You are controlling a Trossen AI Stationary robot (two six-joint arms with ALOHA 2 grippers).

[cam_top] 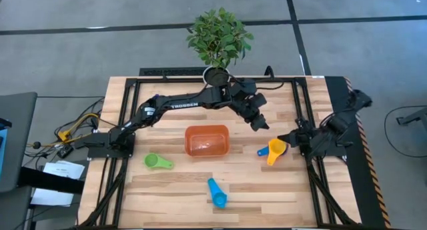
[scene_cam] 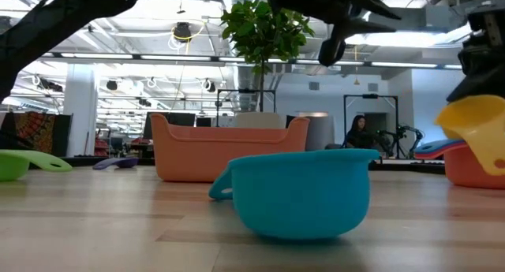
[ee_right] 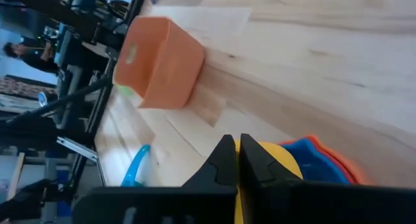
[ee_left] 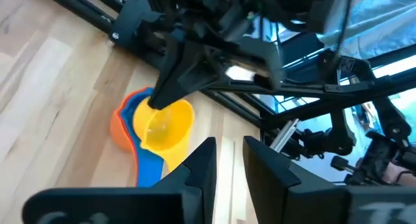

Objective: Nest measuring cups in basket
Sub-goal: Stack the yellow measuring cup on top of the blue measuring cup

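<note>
- Looking straight down, the high view shows the orange basket (cam_top: 207, 140) at the middle of the table (cam_top: 173, 197), with the left gripper (cam_top: 259, 123) hanging just right of it, nothing between its fingers. The right gripper (cam_top: 288, 143) sits at the right side, holding the yellow cup (cam_top: 275, 151) above a blue cup (cam_top: 263, 151). A green cup (cam_top: 157, 161) lies left of the basket, and a light blue cup (cam_top: 217, 192) lies nearer, toward the table's front edge. A potted plant (cam_top: 219, 38) stands at the far edge.
- The low view puts the light blue cup (scene_cam: 296, 191) closest, the basket (scene_cam: 229, 147) behind it, the green cup (scene_cam: 24, 162) at far left, and the yellow cup (scene_cam: 477, 132) raised at the right above an orange-red cup (scene_cam: 473, 165).
- The left wrist view shows its own fingers (ee_left: 198, 169) slightly parted and empty; beyond them the right gripper (ee_left: 156, 102) pinches the yellow cup's (ee_left: 164, 126) rim, above blue and orange cups.
- The right wrist view shows its fingers (ee_right: 221, 162) pressed together on the yellow cup (ee_right: 276, 162), with the basket (ee_right: 162, 71) farther off.
</note>
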